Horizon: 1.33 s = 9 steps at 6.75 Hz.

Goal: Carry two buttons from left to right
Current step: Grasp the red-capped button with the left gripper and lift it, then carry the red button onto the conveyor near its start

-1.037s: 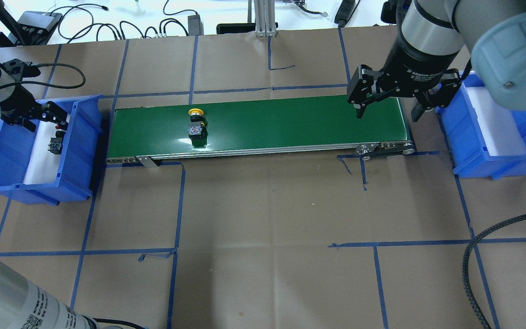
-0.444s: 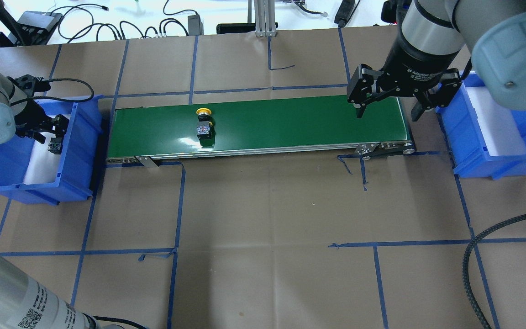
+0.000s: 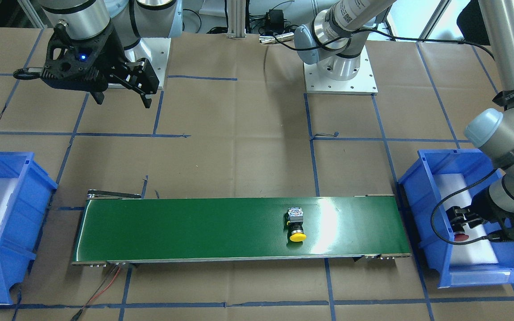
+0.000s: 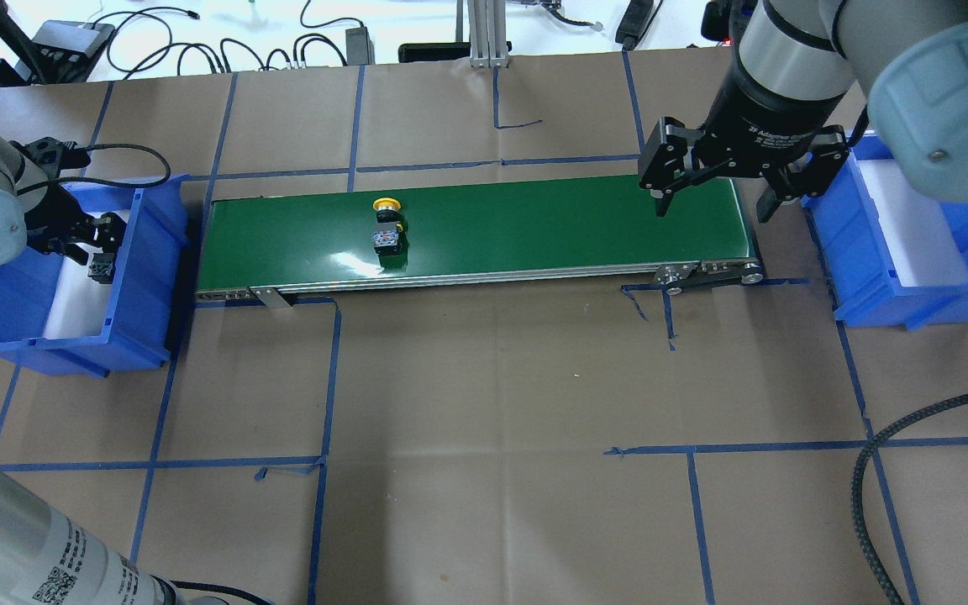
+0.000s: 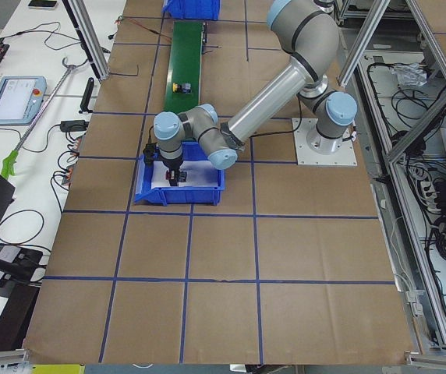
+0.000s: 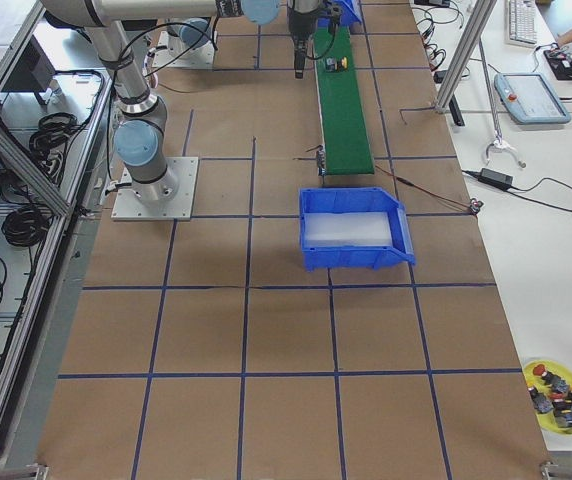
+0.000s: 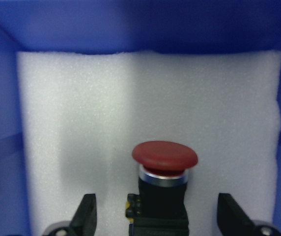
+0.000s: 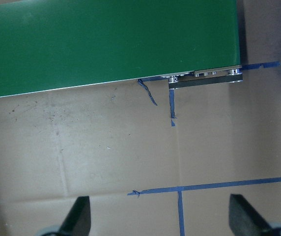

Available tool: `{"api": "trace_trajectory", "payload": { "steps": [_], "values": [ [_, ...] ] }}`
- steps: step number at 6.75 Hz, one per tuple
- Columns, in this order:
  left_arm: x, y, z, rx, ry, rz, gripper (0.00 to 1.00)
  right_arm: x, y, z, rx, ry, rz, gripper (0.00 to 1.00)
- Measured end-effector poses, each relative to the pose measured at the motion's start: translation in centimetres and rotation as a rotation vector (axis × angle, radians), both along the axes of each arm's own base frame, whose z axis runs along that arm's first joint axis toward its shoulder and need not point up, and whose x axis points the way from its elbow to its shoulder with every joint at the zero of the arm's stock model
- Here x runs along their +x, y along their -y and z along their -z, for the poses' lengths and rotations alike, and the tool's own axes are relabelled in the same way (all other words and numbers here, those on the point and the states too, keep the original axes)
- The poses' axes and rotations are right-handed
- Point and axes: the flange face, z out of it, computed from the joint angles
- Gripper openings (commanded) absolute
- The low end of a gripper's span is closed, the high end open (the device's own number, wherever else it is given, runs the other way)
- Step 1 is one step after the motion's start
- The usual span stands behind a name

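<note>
Holding the left gripper point(image 7: 157, 216) low inside the left blue bin point(image 4: 146, 286), matte black fingers point(image 7: 85, 214) spread wide and straddling the red button point(image 7: 164, 156) without touching it; resting that button on the bin's white foam liner point(image 7: 130, 98), a finely pebbled sheet between smooth plastic walls; showing a domed mushroom cap over a bright metal collar and a boxy black body. Hanging the right gripper point(image 4: 712, 210) on the robot's side of the right end of the green conveyor belt point(image 4: 534, 227), angular black fingers likewise parted and pinching nothing; facing creased brown paper point(image 8: 106, 147) and blue tape lines point(image 8: 180, 189) below. Carrying the yellow button point(image 4: 386, 225) on the belt's smooth, faintly shiny surface, toward the robot's left of the middle; lying it on its side, round cap toward the far edge, square grey-black body toward the robot. Flanking the belt's right end with the right blue bin point(image 4: 870, 298), lined with the same white foam.
</note>
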Motion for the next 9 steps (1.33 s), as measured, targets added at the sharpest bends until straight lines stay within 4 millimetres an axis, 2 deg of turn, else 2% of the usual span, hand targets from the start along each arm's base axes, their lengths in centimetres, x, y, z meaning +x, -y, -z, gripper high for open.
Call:
{"api": "trace_trajectory", "payload": {
  "steps": [1,2,4,5,7,8,9],
  "values": [
    [0.1,0.1,-0.3,-0.002,0.002,-0.002,0.13,0.0,0.0,0.0,0.0,-0.001,0.0,1.0],
    [0.3,0.3,-0.8,-0.005,0.005,-0.003,0.08,0.0,0.0,0.0,0.0,-0.001,0.0,1.0],
    [0.4,0.4,-2.8,-0.026,0.019,-0.002,0.08,0.0,0.0,0.0,0.0,-0.001,-0.001,1.0],
    [0.4,0.4,-5.2,-0.031,0.023,-0.002,0.08,0.0,0.0,0.0,0.0,-0.001,-0.001,1.0],
    [-0.1,-0.4,-13.4,0.005,0.006,-0.011,0.08,0.1,0.0,0.0,0.0,-0.001,-0.001,1.0],
    [-0.6,-0.8,-16.7,0.022,-0.002,-0.025,0.08,0.1,0.0,0.0,0.0,-0.001,-0.001,1.0],
    [-1.0,-0.8,-18.3,0.031,-0.008,-0.042,0.08,0.1,0.0,0.0,0.0,-0.001,-0.001,1.0]
  ]
}}
